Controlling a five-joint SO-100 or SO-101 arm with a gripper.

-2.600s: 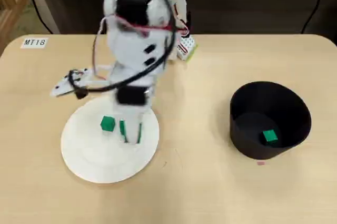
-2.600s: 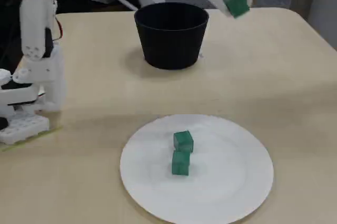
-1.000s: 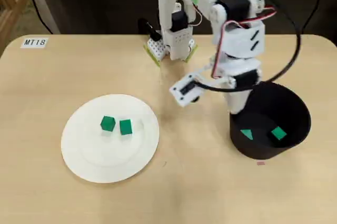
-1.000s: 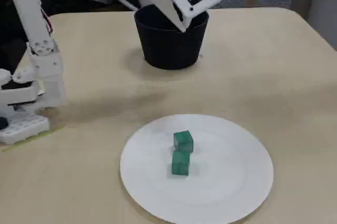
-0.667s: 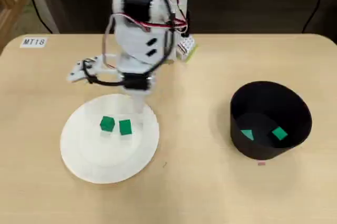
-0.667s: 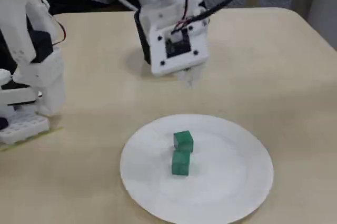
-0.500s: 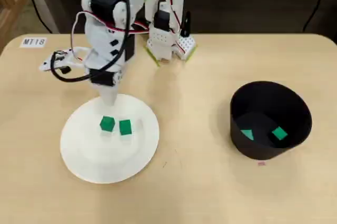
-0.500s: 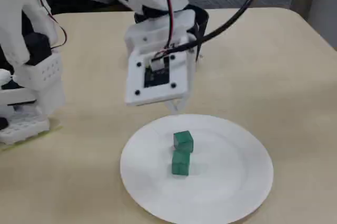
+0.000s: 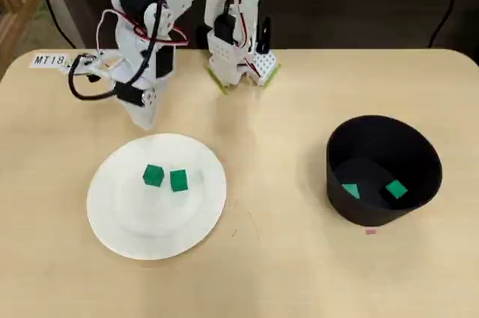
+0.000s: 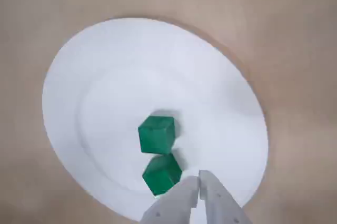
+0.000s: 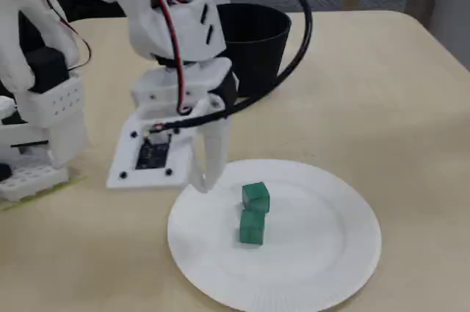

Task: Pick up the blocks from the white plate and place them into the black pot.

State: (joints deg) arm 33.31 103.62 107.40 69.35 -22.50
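Observation:
The white plate [image 9: 150, 230] lies on the table's left in the overhead view, with two green blocks [image 9: 153, 175] [image 9: 178, 180] side by side on it. Two more green blocks [image 9: 350, 191] [image 9: 396, 188] lie inside the black pot [image 9: 378, 135] on the right. My gripper [image 9: 146, 117] is shut and empty, just above the plate's far edge. In the wrist view its fingertips [image 10: 199, 184] point down beside the nearer block [image 10: 161, 174], with the other block [image 10: 156, 134] beyond it. In the fixed view the gripper [image 11: 204, 180] hangs left of the blocks [image 11: 255, 196] [image 11: 252, 226] on the plate [image 11: 316, 249].
The arm's white base [image 9: 239, 63] stands at the table's back edge. A label [image 9: 49, 60] lies at the back left. The pot [image 11: 253, 37] stands behind the arm in the fixed view.

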